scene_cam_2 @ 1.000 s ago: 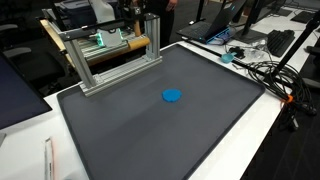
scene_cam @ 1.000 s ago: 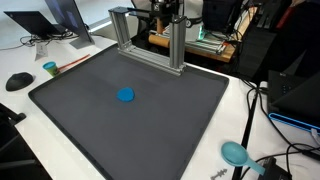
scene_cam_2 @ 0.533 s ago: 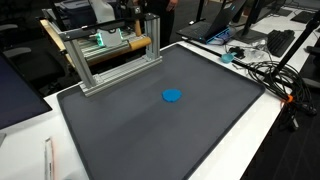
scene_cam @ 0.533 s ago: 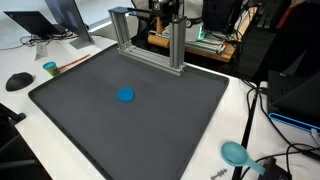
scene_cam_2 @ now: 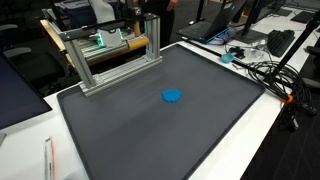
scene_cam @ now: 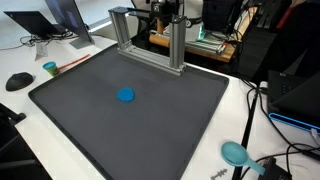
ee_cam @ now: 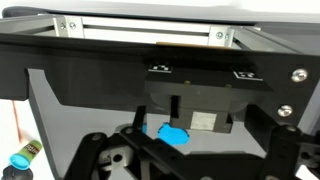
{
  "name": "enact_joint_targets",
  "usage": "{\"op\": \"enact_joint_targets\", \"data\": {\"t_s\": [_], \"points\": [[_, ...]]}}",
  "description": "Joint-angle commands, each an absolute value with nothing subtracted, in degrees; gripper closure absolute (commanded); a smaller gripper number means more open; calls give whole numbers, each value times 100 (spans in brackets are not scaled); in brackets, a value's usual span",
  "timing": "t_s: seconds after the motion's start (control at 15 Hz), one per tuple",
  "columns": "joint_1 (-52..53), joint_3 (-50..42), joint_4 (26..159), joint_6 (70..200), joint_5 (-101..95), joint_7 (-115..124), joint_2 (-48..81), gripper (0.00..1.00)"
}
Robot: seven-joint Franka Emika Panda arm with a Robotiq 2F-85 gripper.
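The blue disc is seen lying flat near the middle of the dark mat, untouched. The gripper is found well apart, by the far metal frame, its jaws spread and empty.

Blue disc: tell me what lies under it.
The blue disc lies flat on the dark grey mat, which covers the white table. Whatever is directly beneath the disc is hidden.

The disc is found near the middle of the mat laid on the bench, the frame being set at its far edge.
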State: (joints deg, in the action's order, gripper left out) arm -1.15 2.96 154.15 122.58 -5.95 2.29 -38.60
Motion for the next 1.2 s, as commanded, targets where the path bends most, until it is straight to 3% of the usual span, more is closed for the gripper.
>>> {"op": "enact_joint_targets", "data": {"t_s": [0.0, 0.53, 1.13], "points": [[-110, 295, 15378, 12247, -680, 235, -4130, 0], [-39, 107, 14443, 12446, -688, -323, -3803, 0], [293, 142, 12190, 12446, -429, -784, -1406, 0]]}}
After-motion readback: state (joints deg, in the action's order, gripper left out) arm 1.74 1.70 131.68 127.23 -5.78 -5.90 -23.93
